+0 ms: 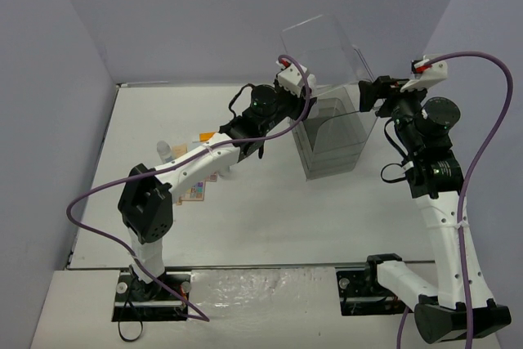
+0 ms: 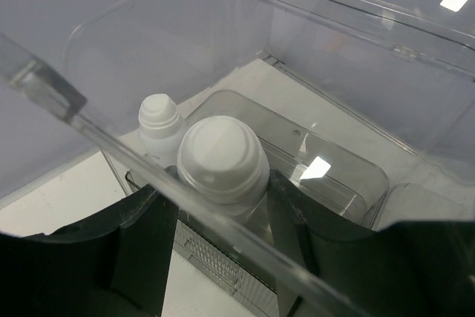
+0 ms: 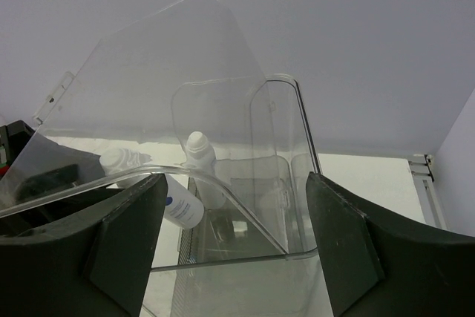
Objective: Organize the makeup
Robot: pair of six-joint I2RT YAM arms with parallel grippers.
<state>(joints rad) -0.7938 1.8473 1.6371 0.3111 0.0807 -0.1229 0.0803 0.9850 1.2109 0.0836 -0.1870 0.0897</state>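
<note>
We count two of these. One white bottle (image 2: 223, 161) is pinched between the fingers of our left pincer (image 2: 223, 209). The other bottle (image 2: 159, 120) stands upright just past its tips, inside the one clear organizer case (image 2: 349, 176). Our right pincer (image 3: 237, 220) is spread wide, holding nothing, with the case rim between its jaws and the lid (image 3: 148, 72) tilted up.

Top view: bright, even, diffuse overhead light. Arms cast soft, faint shadows on white tabletop (image 1: 245, 226); mottled sheen along near strip.
Left wrist view: 2 hard white glare patches on clear plastic drawer case (image 2: 349, 176); its near rim blurred. White round-capped bottle (image 2: 223, 161) fairly sharp.
Right wrist view: black gripper fingers (image 3: 122, 243) underexposed, out of focus; pale reflections on case walls.
</note>
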